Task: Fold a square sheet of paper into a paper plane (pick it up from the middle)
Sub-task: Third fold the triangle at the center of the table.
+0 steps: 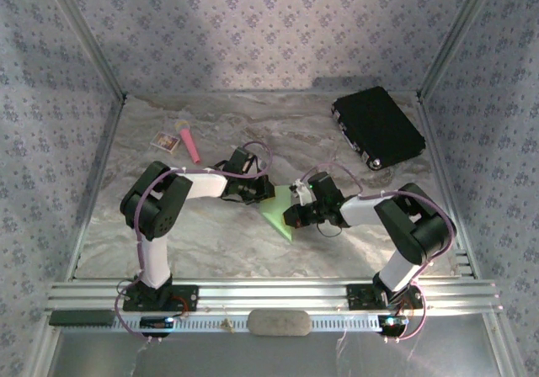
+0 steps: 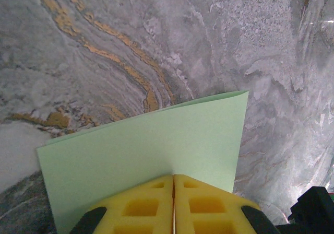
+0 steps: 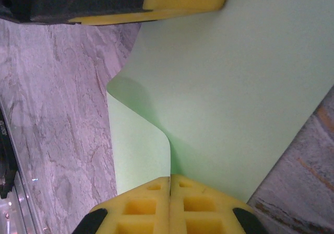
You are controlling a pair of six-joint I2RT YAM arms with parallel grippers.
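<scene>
Paper: the square sheet of paper [image 1: 279, 215] is lime green. It lies on the middle of the marble table [image 1: 210, 251], between the two arms.
Left gripper: the left gripper [image 2: 173, 177] is closed and presses down on top of the sheet. Its yellow fingers [image 2: 141, 205] press together with the paper under them.
Right gripper: the right gripper [image 3: 170, 179] is closed tight on the paper. It holds the spot where one side of the sheet curls over.
Shape of the paper: in the right wrist view one flap bends over the rest like a soft wave. It is not pressed flat, so there is no sharp crease there yet.
Step now: I think this is an early fold. The left gripper holds the sheet down and the right one brings one part over the other. It does not look like a plane yet.
Next move: the edges should line up. Then the bent part needs pressing down on the table to make a neat line. One gripper may have to let go first, gently, so the paper does not slip or tear.
Other things: a black case [image 1: 377, 128] lies at the far right. A pink stick [image 1: 189, 144] and a small card [image 1: 165, 142] lie at the far left.
In the way: these things are well apart from the paper. The two grippers are very near each other, so they could bump.
</scene>
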